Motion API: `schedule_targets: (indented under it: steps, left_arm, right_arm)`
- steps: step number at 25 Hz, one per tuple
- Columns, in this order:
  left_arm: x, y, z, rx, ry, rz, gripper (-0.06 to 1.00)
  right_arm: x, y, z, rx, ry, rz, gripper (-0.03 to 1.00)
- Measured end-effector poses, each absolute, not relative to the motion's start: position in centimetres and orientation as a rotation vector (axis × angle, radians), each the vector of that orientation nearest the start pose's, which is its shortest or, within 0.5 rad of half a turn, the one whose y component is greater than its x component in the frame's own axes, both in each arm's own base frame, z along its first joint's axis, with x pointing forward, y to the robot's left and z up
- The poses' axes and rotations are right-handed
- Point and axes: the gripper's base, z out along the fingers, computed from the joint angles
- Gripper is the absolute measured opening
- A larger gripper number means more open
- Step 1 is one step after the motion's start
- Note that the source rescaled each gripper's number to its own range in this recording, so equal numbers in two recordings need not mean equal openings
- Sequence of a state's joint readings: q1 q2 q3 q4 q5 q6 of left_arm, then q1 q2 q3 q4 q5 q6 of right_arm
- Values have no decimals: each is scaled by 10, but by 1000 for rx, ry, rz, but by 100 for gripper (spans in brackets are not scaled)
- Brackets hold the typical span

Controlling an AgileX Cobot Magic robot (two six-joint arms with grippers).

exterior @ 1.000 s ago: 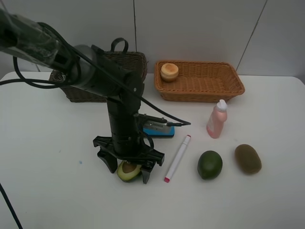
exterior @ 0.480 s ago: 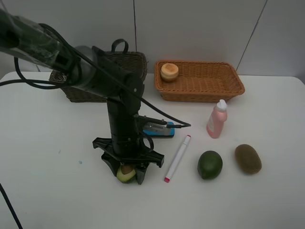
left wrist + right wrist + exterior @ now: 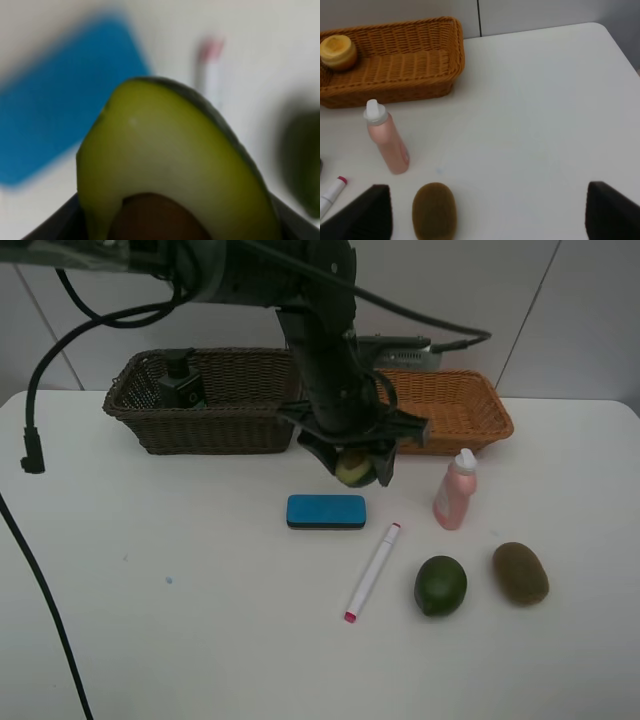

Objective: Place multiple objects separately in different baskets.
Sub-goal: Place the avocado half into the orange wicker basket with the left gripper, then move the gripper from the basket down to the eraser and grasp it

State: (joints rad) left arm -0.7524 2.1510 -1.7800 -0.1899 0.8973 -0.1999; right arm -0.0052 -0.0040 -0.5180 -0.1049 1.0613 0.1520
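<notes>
The left hand grips the avocado half clear above the bench, between the tan basket and the blue eraser. The right hand is wide open and empty, with the kiwi and pink bottle on the bench ahead of it.

The upright pink bottle stands close before the tan basket, while the worktop's left front lies open.
</notes>
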Motion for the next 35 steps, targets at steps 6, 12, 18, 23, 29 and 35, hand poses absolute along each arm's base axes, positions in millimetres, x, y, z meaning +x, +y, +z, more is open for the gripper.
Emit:
schedule_targets:
  steps: [6, 12, 18, 23, 29, 35]
  left_arm:
    - [412, -322, 225, 457, 2545, -549, 45]
    - [452, -336, 195, 406, 2424, -601, 45]
    - [452, -345, 158, 472, 2472, -566, 84]
    - [451, -344, 156, 487, 2486, -538, 94]
    - [444, -339, 164, 481, 2582, -514, 94]
    - [429, -331, 216, 541, 2649, -496, 94]
  right_arm:
    - [-8, -8, 283, 165, 2012, -32, 96]
    - [-8, -8, 283, 165, 2012, -32, 96]
    - [-8, -8, 283, 165, 2012, -32, 96]
    - [-8, -8, 283, 165, 2012, -32, 96]
    - [-8, -8, 283, 165, 2012, -32, 96]
    - [-8, -8, 283, 165, 2012, -32, 96]
